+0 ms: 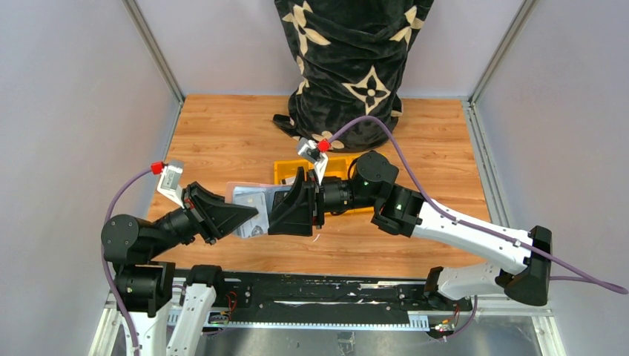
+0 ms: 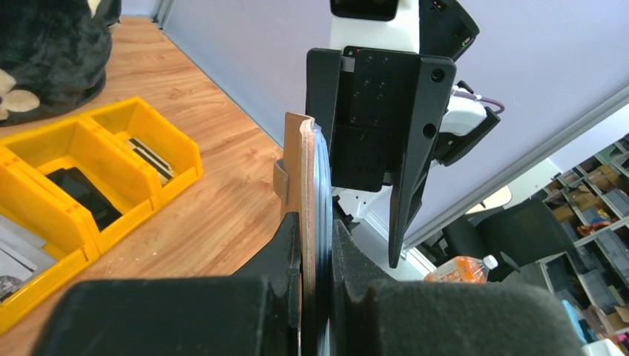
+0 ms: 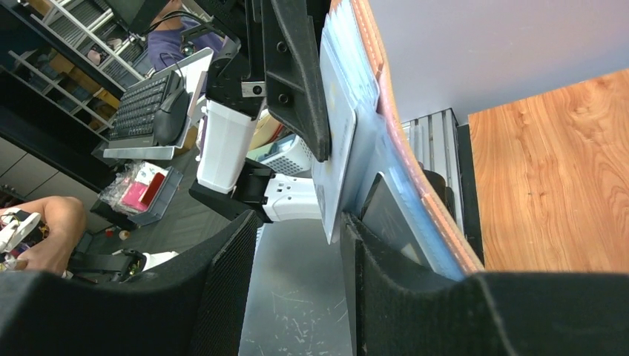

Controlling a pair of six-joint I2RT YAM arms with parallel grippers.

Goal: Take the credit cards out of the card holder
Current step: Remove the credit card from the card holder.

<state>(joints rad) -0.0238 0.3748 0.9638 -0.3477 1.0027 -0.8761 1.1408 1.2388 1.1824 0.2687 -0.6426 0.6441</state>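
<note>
Extraction step underway: L pincer (image 2: pixel 315 248) pinches the flat taupe-brown card holder (image 2: pixel 293 170) level above the wooden counter (image 2: pixel 222 185), w/ thin blue-grey plastic credit cards (image 3: pixel 337 141) poking out, while R pincer (image 3: pixel 297 256), spread astride one card's edge, prob. must close & pull.

The card holder (image 2: pixel 294 167) is a flat taupe-brown sleeve with a small tab (image 2: pixel 280 182) on its outer face. It is held off the tabletop (image 1: pixel 222 126), just left of and nearer than the yellow tray (image 1: pixel 285 172), and the left gripper (image 2: pixel 315 222) clamps it at one end. The credit cards (image 2: pixel 320 185) sit inside it as a blue-grey stack against its inner side. Their silvery faces are turned upward. The outermost card (image 3: pixel 337 148), pale grey with faint print, splays away from the others at its free end.
</note>
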